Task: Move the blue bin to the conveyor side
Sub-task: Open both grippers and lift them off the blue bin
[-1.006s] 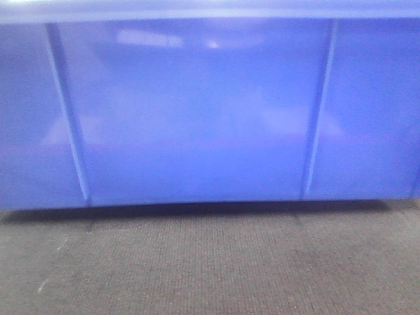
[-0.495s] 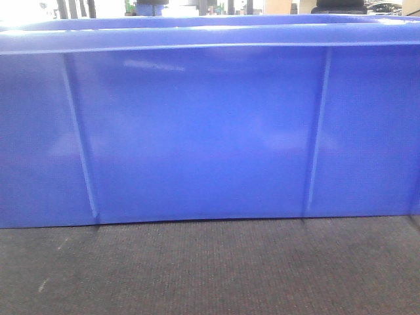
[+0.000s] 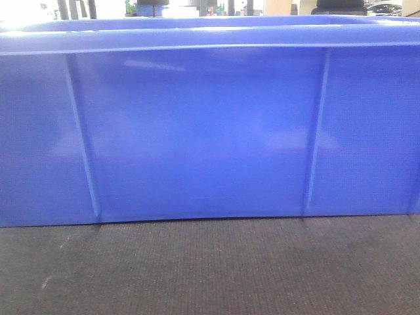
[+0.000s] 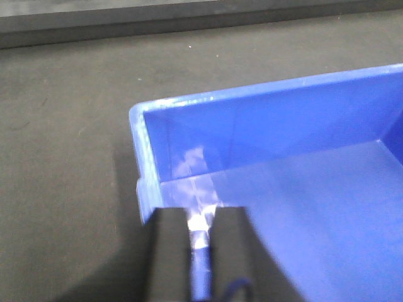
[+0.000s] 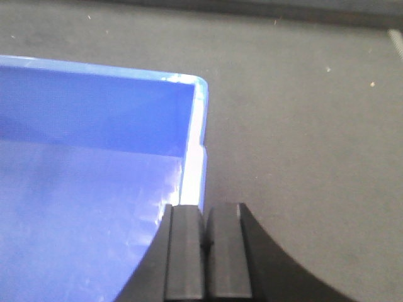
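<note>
Since half a second back almost nothing has shifted in my front view; a full second ago the blue bin (image 3: 203, 131) sat higher in frame with only the underside of its rim showing and a dark shadow line under its base, and now the rim is in sight and the bottom edge lies lower against the conveyor (image 3: 210, 269).

The bin fills the front view edge to edge — glossy blue wall, two thin raised ribs leaning slightly inward, a thick rim along the top. Its base meets the dark woven belt.

On my left wrist camera the left claw (image 4: 200, 229) has its two black fingers pressed onto the bin's end wall rim, one inside, one outside, near a corner. A dark raised rail (image 4: 126, 22) runs along the belt's far edge.

The right claw (image 5: 203, 242) pinches the opposite end wall the same way — fingers nearly together with the blue rim between them.
</note>
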You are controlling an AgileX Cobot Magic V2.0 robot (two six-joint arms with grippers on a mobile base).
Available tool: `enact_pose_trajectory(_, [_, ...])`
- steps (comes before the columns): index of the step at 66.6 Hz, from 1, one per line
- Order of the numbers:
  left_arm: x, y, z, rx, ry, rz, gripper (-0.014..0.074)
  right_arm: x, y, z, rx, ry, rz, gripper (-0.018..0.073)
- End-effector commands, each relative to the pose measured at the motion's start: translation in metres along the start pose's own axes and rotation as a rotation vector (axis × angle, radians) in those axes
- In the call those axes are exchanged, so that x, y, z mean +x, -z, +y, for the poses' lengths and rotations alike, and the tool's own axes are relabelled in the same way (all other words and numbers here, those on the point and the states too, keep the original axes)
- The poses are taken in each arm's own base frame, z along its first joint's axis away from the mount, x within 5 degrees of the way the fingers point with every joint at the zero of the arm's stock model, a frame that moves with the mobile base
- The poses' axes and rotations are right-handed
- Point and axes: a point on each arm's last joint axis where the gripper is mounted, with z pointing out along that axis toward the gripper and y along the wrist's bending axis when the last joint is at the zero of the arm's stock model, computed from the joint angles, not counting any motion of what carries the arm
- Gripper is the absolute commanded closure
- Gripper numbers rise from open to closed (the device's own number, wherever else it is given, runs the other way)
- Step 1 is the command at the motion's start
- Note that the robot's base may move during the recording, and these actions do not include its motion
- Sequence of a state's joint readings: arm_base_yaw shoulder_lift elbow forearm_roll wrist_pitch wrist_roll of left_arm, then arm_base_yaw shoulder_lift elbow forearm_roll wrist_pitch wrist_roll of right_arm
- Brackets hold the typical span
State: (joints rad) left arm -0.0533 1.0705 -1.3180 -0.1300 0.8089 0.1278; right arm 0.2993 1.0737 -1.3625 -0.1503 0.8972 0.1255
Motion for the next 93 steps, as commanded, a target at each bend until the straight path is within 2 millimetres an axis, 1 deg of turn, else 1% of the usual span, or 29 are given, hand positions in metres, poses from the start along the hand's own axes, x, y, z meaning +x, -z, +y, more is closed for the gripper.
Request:
enact_pose_trajectory(1, [0.020, 0.010, -0.002, 0.001, 0.004, -0.036, 0.0601, 0.026, 0.016, -0.003, 0.005, 0.021, -0.083, 0.0643])
enact_pose_trajectory(5, [0.035, 0.016, -0.003, -0.006, 0.007, -0.064, 0.0591, 0.047, 0.026, -0.005, -0.001, 0.026, -0.133, 0.0643])
enact_pose_trajectory(7, [0.044, 0.018, -0.003, -0.008, 0.008, -0.071, 0.0592, 0.058, 0.025, -0.005, -0.003, 0.032, -0.143, 0.0643])
enact_pose_trajectory(8, [0.052, 0.016, -0.003, -0.009, 0.010, -0.063, 0.0592, 0.064, 0.025, -0.005, -0.006, 0.033, -0.150, 0.0643])
enact_pose_trajectory(11, [0.065, 0.018, -0.003, -0.015, 0.012, -0.087, 0.0592, 0.081, 0.031, -0.005, -0.009, 0.039, -0.186, 0.0643])
enact_pose_trajectory(12, [0.071, 0.021, -0.004, -0.016, 0.012, -0.093, 0.0592, 0.090, 0.032, -0.006, -0.010, 0.042, -0.197, 0.0643])
enact_pose_trajectory(16, [0.094, 0.021, -0.004, -0.022, 0.015, -0.098, 0.0592, 0.116, 0.032, -0.006, -0.012, 0.055, -0.223, 0.0643])
enact_pose_trajectory(18, [0.103, 0.026, -0.004, -0.025, 0.015, -0.125, 0.0592, 0.127, 0.037, -0.007, -0.013, 0.059, -0.247, 0.0643])
enact_pose_trajectory(19, [0.113, 0.026, -0.005, -0.027, 0.017, -0.120, 0.0592, 0.135, 0.035, -0.007, -0.015, 0.061, -0.246, 0.0643])
enact_pose_trajectory(20, [0.117, 0.027, -0.005, -0.029, 0.017, -0.137, 0.0592, 0.141, 0.038, -0.007, -0.014, 0.062, -0.262, 0.0643])
enact_pose_trajectory(24, [0.133, 0.035, -0.006, -0.035, 0.016, -0.181, 0.0592, 0.162, 0.040, -0.008, -0.017, 0.062, -0.278, 0.0643])
enact_pose_trajectory(26, [0.142, 0.040, -0.006, -0.039, 0.015, -0.218, 0.0592, 0.171, 0.043, -0.008, -0.018, 0.061, -0.292, 0.0643])
enact_pose_trajectory(31, [0.156, 0.055, -0.007, -0.046, 0.012, -0.311, 0.0592, 0.189, 0.051, -0.010, -0.018, 0.057, -0.336, 0.0643])
enact_pose_trajectory(35, [0.167, 0.066, -0.009, -0.049, 0.007, -0.366, 0.0592, 0.199, 0.061, -0.011, -0.017, 0.051, -0.390, 0.0643])
enact_pose_trajectory(43, [0.182, 0.091, -0.011, -0.052, -0.004, -0.486, 0.0592, 0.209, 0.081, -0.014, -0.016, 0.039, -0.511, 0.0643])
enact_pose_trajectory(44, [0.186, 0.099, -0.012, -0.053, -0.007, -0.523, 0.0592, 0.210, 0.084, -0.014, -0.017, 0.037, -0.532, 0.0643])
enact_pose_trajectory(48, [0.191, 0.108, -0.013, -0.057, -0.014, -0.570, 0.0592, 0.212, 0.091, -0.015, -0.018, 0.033, -0.580, 0.0643])
enact_pose_trajectory(54, [0.198, 0.123, -0.015, -0.062, -0.025, -0.645, 0.0592, 0.212, 0.096, -0.015, -0.020, 0.031, -0.619, 0.0643])
enact_pose_trajectory(93, [0.199, 0.124, -0.015, -0.062, -0.025, -0.650, 0.0592, 0.212, 0.096, -0.015, -0.021, 0.032, -0.626, 0.0643])
